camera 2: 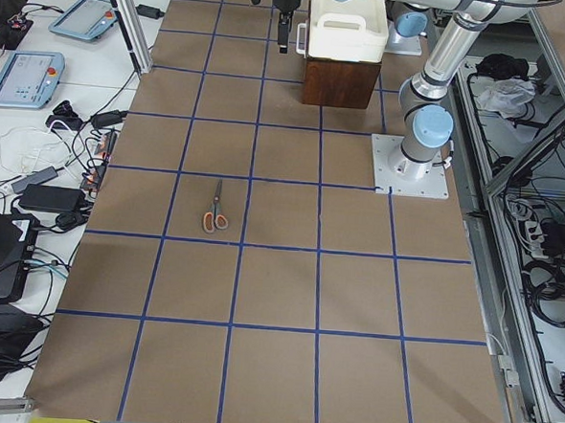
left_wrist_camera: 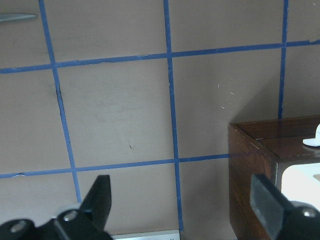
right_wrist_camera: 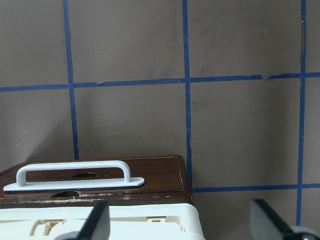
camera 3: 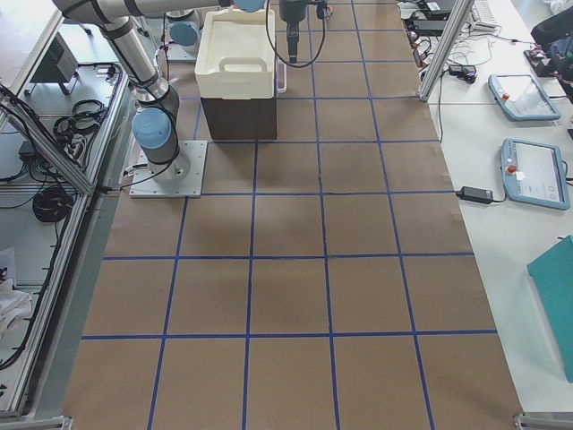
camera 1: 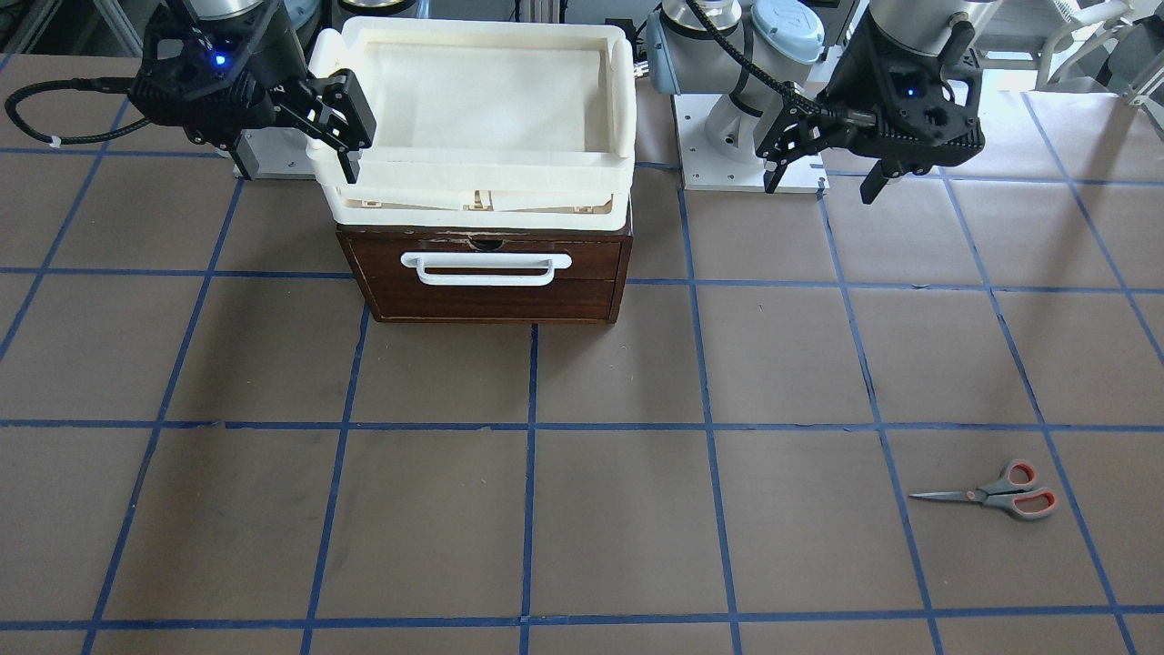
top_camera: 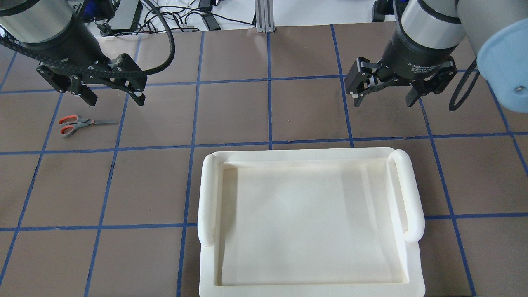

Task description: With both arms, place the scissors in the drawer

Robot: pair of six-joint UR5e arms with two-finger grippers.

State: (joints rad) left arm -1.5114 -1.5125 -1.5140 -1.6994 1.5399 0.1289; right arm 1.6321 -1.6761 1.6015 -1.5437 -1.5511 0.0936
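The scissors (camera 1: 996, 493), grey handles lined in orange-red, lie flat on the brown table, also in the overhead view (top_camera: 78, 123) and the left side view (camera 2: 214, 212). Their blade tip shows in the left wrist view (left_wrist_camera: 17, 17). The dark wooden drawer (camera 1: 486, 282) is shut, with its white bar handle (camera 1: 486, 267) facing away from me; it also shows in the right wrist view (right_wrist_camera: 100, 177). My left gripper (top_camera: 113, 97) is open and empty in the air, well away from the scissors. My right gripper (top_camera: 383, 99) is open and empty above the drawer's front.
A cream-white plastic tray (top_camera: 208, 194) sits on top of the drawer cabinet (camera 1: 473, 196). Blue tape lines grid the table. Both arm bases (camera 1: 727, 136) stand behind the cabinet. Tablets and cables lie on side benches (camera 2: 42, 63).
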